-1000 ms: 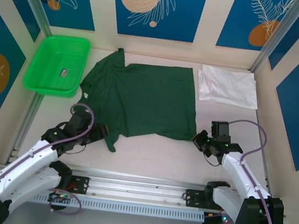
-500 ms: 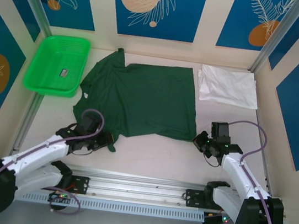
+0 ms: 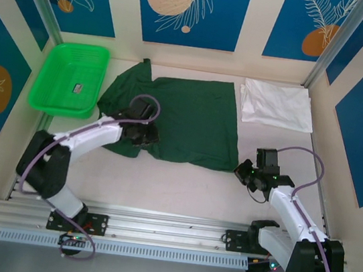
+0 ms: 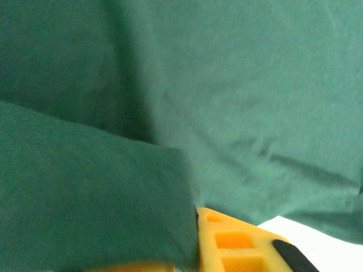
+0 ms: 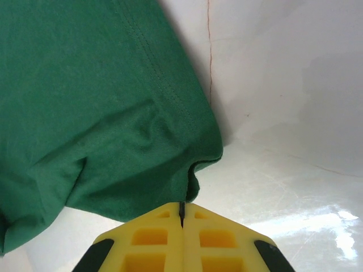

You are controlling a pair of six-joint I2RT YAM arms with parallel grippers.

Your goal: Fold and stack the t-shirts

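The dark green t-shirt (image 3: 191,114) lies spread across the middle of the table. My left gripper (image 3: 144,133) is moving over the shirt's left part, shut on a fold of the shirt's cloth, which hangs over one finger in the left wrist view (image 4: 91,192). Beside that fold shows my yellow finger (image 4: 227,241). My right gripper (image 3: 242,169) sits at the shirt's near right corner, jaws pressed together on the hem (image 5: 193,170). The white t-shirt (image 3: 277,103) lies folded at the back right, apart from both grippers.
A bright green mesh basket (image 3: 49,90) stands at the back left with a small dark item (image 3: 78,88) inside. Bare white table (image 3: 180,190) runs between the shirt and the rail at the near edge. Walls close in on both sides.
My left gripper has swung from the near left edge of the shirt inward and away, carrying the sleeve cloth over onto the shirt body. The right gripper has stayed put.
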